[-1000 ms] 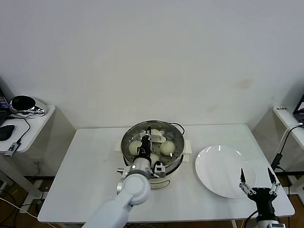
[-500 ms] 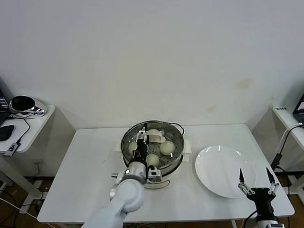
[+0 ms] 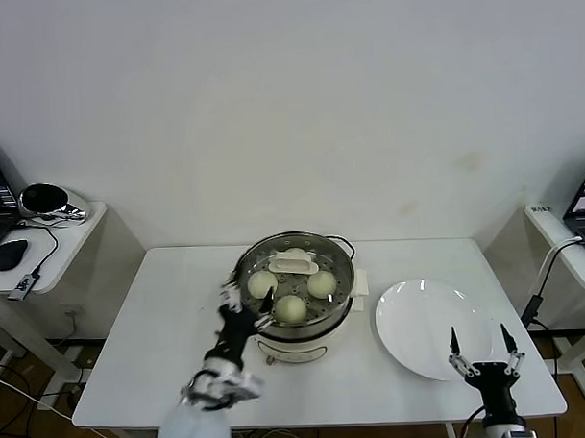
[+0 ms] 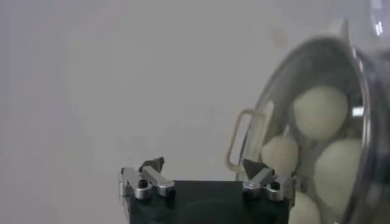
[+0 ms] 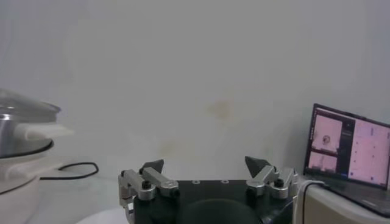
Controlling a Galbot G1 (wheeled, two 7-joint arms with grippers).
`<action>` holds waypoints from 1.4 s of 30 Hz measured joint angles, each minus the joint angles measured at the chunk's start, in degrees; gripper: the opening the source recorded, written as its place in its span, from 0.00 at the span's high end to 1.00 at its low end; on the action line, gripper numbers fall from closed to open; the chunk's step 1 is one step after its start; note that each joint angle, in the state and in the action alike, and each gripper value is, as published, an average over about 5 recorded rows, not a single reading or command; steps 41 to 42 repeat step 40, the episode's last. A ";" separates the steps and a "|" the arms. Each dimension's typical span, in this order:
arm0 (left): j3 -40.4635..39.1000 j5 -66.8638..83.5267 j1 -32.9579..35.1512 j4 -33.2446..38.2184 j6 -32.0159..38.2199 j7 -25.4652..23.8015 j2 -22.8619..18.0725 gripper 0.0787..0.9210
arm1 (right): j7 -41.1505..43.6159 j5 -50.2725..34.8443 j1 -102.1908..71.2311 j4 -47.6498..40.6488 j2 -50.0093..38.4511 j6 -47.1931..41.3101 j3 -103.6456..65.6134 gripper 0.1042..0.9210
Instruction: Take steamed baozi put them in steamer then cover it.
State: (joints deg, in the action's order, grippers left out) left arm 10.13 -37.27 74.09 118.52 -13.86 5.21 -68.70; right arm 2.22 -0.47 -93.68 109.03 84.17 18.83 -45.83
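white plate (image 3: 429, 341), table (image 3: 171, 319), perhaps a laptop (image 5: 350, 152)

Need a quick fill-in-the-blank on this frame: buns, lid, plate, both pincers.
1. The glass lid sits on the ____.
2. The white plate holds ____ baozi.
3. The left pincer stands ____, holding nothing.
4. The right pincer hovers at the near edge of the ____.

Missing words: steamer; no; open; plate

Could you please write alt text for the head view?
A steel steamer on a white table holds baozi under a glass lid. The open left gripper sits beside it; the open right gripper waits by an empty plate.
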 measured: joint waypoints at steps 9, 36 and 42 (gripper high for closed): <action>12.71 25.91 16.55 2.33 11.52 6.69 -1.87 0.12 | 1.75 -3.23 -1.59 0.00 -2.79 0.00 3.77 0.12; 21.70 49.58 29.08 -4.62 22.06 4.79 -4.84 0.12 | 2.94 -7.96 -7.15 3.77 -5.06 -4.33 10.03 0.12; 21.82 49.58 29.34 -4.68 22.03 4.20 -4.85 0.12 | 2.61 -7.90 -7.36 4.06 -4.99 -4.62 10.25 0.12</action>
